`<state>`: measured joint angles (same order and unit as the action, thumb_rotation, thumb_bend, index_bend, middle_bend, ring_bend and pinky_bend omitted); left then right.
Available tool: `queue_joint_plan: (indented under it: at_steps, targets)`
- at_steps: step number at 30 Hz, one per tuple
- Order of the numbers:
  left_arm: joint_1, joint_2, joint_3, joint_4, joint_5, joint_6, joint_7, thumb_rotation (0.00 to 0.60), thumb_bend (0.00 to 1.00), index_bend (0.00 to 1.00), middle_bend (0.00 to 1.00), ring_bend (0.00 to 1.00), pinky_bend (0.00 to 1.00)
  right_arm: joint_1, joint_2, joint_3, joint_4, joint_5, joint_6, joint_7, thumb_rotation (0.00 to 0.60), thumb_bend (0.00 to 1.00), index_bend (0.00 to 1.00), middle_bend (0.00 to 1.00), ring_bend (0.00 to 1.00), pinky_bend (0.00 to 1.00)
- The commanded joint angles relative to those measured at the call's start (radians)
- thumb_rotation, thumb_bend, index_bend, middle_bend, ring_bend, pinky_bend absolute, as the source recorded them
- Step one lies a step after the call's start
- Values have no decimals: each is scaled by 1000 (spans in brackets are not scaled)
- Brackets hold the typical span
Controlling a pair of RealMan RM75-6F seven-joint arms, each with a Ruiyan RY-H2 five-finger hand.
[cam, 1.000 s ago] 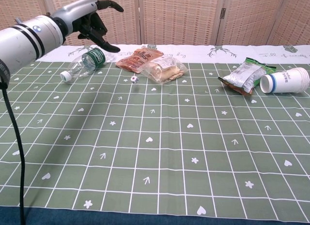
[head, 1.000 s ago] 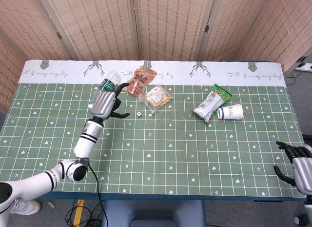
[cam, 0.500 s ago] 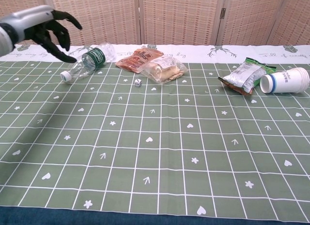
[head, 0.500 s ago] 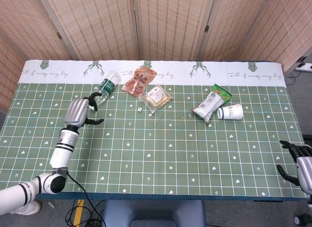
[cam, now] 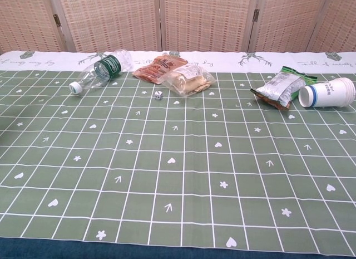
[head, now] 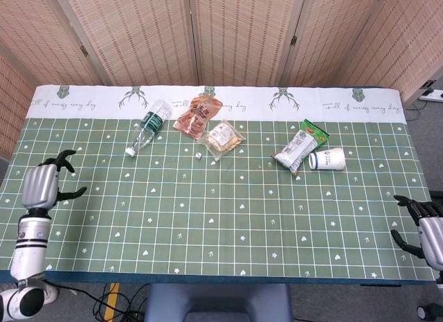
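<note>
Table (head: 228, 218) under green grid cloth, white printed band along its far edge; largest thing in view, and its near and middle stretches carry only the cloth pattern. All objects lie in a loose row toward the far side.

My left hand (head: 43, 185) hangs over the table's left edge, fingers spread apart, holding nothing; it appears in the head view only. My right hand (head: 423, 228) sits at the table's right edge near the front corner, fingers likewise apart and holding nothing, partly cut off by the frame.

Plastic bottle (head: 147, 127) lies on its side at far left, white cap pointing toward the near-left, green label around its middle. It is the object nearest my left hand, yet well apart from it, with bare cloth between.

Reddish-brown snack bag (head: 197, 116) lies just right of the bottle, touching the white band. Clear snack bag (head: 225, 136) overlaps its near-right corner. Silver-and-green pouch (head: 294, 150) lies at far right. Paper cup (head: 327, 158) lies on its side just beside the pouch, mouth toward the right edge in the chest view.

Small white die (head: 198, 160) sits alone just in front of the clear bag.
</note>
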<state>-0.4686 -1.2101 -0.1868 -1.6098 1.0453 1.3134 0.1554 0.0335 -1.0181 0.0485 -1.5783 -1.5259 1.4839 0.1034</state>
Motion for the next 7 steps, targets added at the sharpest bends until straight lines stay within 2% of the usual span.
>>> queue_joint_plan:
  at_steps: [1,7]
  targets:
    - [66,26,44,-28,57,78,-3,600,133,249,506,363,460,6,0,-5,4,-8,-10,22,600,218,226,326,324,267]
    - [158,38,120,-26,170,174,4,600,133,252,503,360,432,13,-8,-18,12,-46,-6,31,600,218,247,330,324,267]
